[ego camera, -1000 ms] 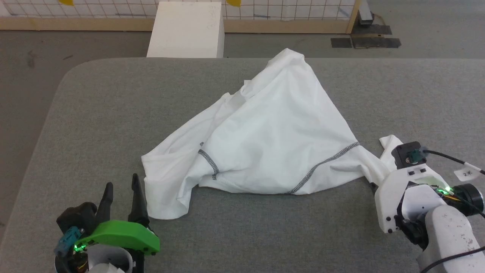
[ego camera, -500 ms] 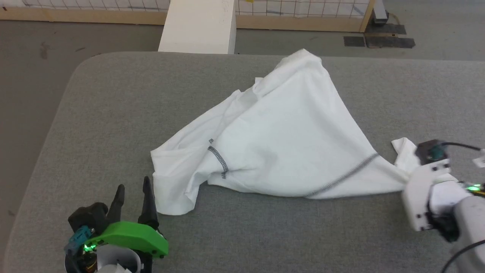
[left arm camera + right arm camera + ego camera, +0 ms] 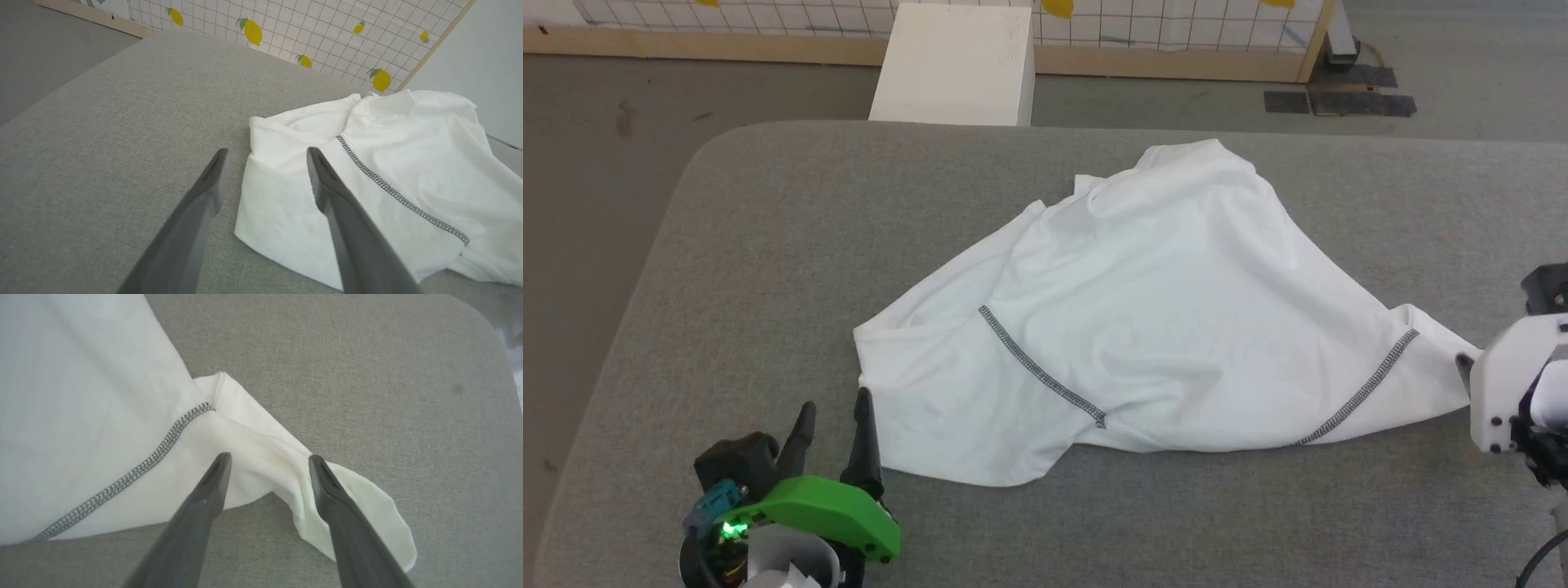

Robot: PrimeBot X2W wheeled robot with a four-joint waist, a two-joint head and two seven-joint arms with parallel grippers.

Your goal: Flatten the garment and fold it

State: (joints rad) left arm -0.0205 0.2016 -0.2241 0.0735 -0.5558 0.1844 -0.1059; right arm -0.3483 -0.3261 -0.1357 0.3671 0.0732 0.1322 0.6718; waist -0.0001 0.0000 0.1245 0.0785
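The garment [image 3: 1160, 327], a white shirt with dark grey zigzag stitching, lies spread and still rumpled across the middle of the grey table [image 3: 768, 245]. My left gripper [image 3: 833, 412] stands open at the lower left, its fingers just short of the garment's near left corner. In the left wrist view that corner of the garment [image 3: 408, 143] lies between and beyond the left gripper [image 3: 265, 151]. My right gripper [image 3: 1466, 367] sits at the garment's right end. In the right wrist view the right gripper [image 3: 267, 457] is open above a bunched fold of the garment [image 3: 81, 396], holding nothing.
A rigid white box [image 3: 956, 65] stands on the floor beyond the table's far edge. Behind it runs a wood-framed mesh fence [image 3: 286, 24] with lemon prints. The table's rounded far left corner [image 3: 711, 143] and bare grey surface lie left of the cloth.
The right gripper dragged the garment's right corner rightwards and then opened off it. The garment now lies wider and flatter. The head camera has shifted.
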